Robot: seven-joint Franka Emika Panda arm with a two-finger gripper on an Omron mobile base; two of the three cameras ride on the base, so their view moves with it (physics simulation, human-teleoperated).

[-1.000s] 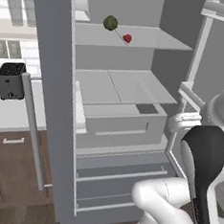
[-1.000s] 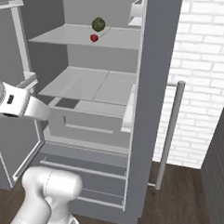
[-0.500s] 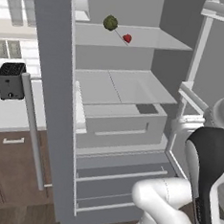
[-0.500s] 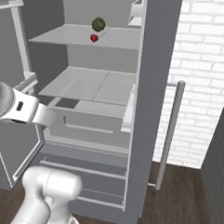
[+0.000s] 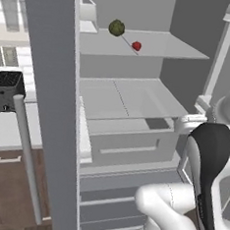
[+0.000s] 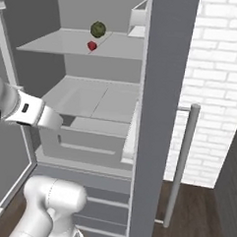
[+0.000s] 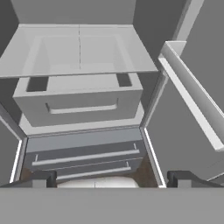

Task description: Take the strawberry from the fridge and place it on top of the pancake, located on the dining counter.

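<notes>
From the left base view, the strawberry (image 5: 136,46) sits on the fridge (image 5: 51,82) upper shelf, just right of a dark green ball (image 5: 116,28), high above the arm's wrist.

From the right base view, the arm reaches in from the left at drawer height.

In the hand view, the fingers (image 7: 43,178) stand wide apart, empty, aimed at the drawers (image 7: 83,157) below.
</notes>
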